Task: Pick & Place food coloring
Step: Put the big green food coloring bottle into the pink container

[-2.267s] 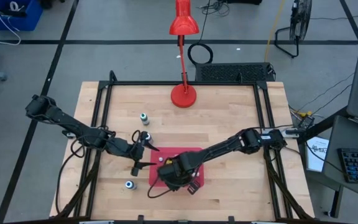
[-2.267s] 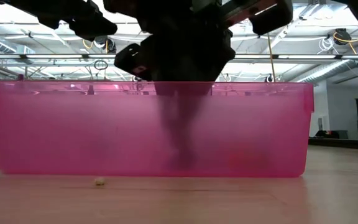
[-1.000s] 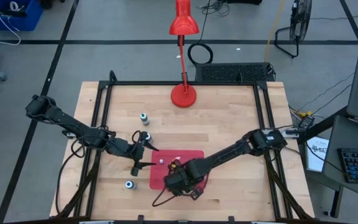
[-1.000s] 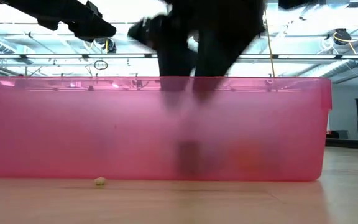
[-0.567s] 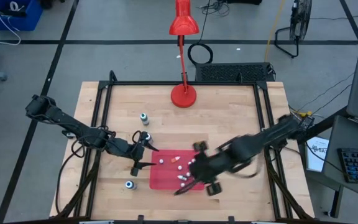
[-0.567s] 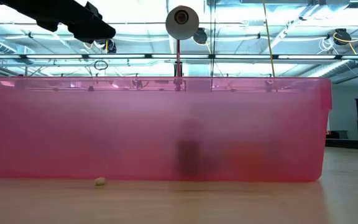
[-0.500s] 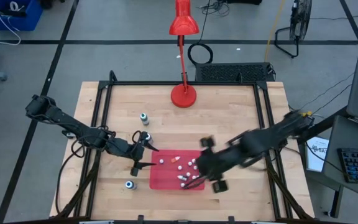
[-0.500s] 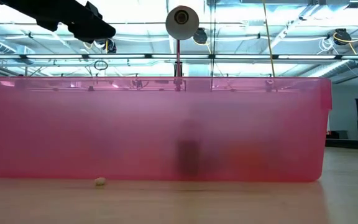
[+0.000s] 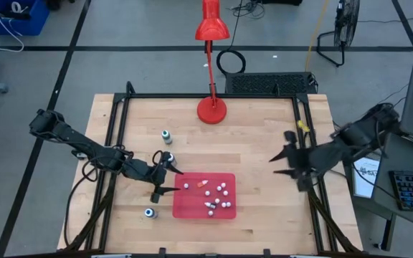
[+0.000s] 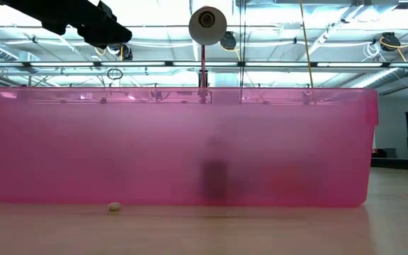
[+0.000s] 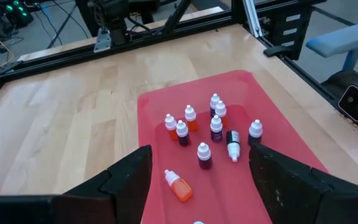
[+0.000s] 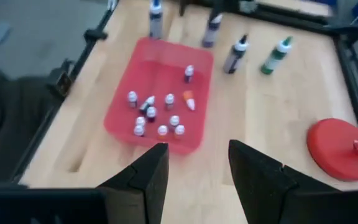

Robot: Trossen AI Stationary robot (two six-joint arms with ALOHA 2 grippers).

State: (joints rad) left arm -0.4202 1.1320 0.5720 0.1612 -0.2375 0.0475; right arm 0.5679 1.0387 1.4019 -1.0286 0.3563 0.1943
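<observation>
While the right hand [image 9: 287, 163] hangs over the right part of the worktop [image 9: 264, 143] with its two fingers spread apart and nothing between them, the food coloring [image 9: 217, 195] sits well off to its side, gathered in the red tray [image 9: 192, 209]. From the right wrist view the little bottles [image 12: 157, 115] cluster mostly toward one half of the tray [image 12: 129, 134], white caps up, with one orange-tipped bottle [image 12: 189, 99] lying a little apart from the group.

The left hand [image 9: 165, 174] waits just beside the tray's left edge, fingers [image 11: 129, 180] parted wide and empty. Straight ahead of it, past its fingertips, the bottles [image 11: 210, 127] stand close together on the tray floor [image 11: 278, 134] (one dark-bodied bottle [image 11: 232, 144] lies on its side, and an orange one [image 11: 178, 185] lies tipped over nearer the hand).

Four taller bottles are outside the tray: one [image 9: 166, 136] beyond the left hand toward the lamp, one [image 9: 149, 212] on the near side of that hand, and two close by its fingers. A red desk lamp [image 9: 211, 107] stands at the far edge, well apart from both hands. At worktop level the tray's pink wall [image 10: 83, 149] fills the picture, with a dark bottle shape [image 10: 214, 178] showing dimly through it.
</observation>
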